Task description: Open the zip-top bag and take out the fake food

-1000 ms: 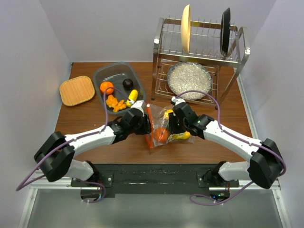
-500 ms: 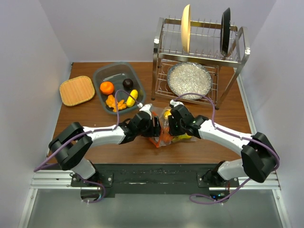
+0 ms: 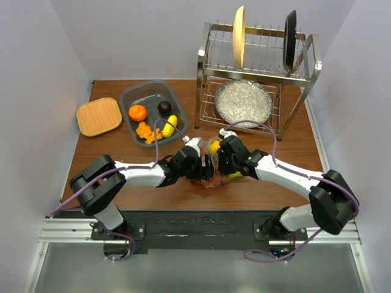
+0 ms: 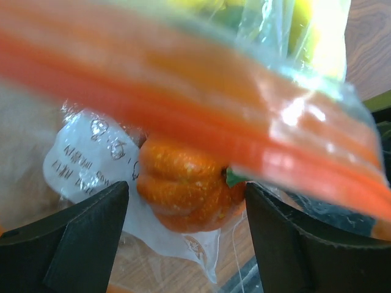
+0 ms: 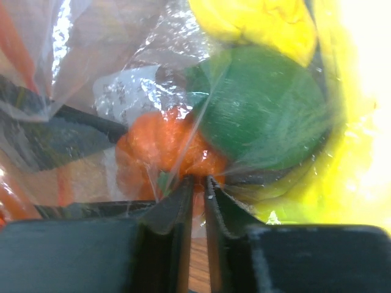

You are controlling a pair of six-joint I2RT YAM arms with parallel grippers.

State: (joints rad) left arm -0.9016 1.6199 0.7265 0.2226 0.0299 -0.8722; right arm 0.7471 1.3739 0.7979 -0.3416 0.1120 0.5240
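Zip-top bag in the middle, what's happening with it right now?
Both arms meet over the zip-top bag at mid-table. The right end effector is pinched on the bag's clear plastic, with an orange piece and a green piece visible inside. The left end effector is open, straddling the orange piece below the zip strip. Some fake food already lies in the grey tub.

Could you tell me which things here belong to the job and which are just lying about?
Job: bag, bagged food, tub, loose food in it.
Lying about: rack, silver plate, woven mat, cream plate, black plate.
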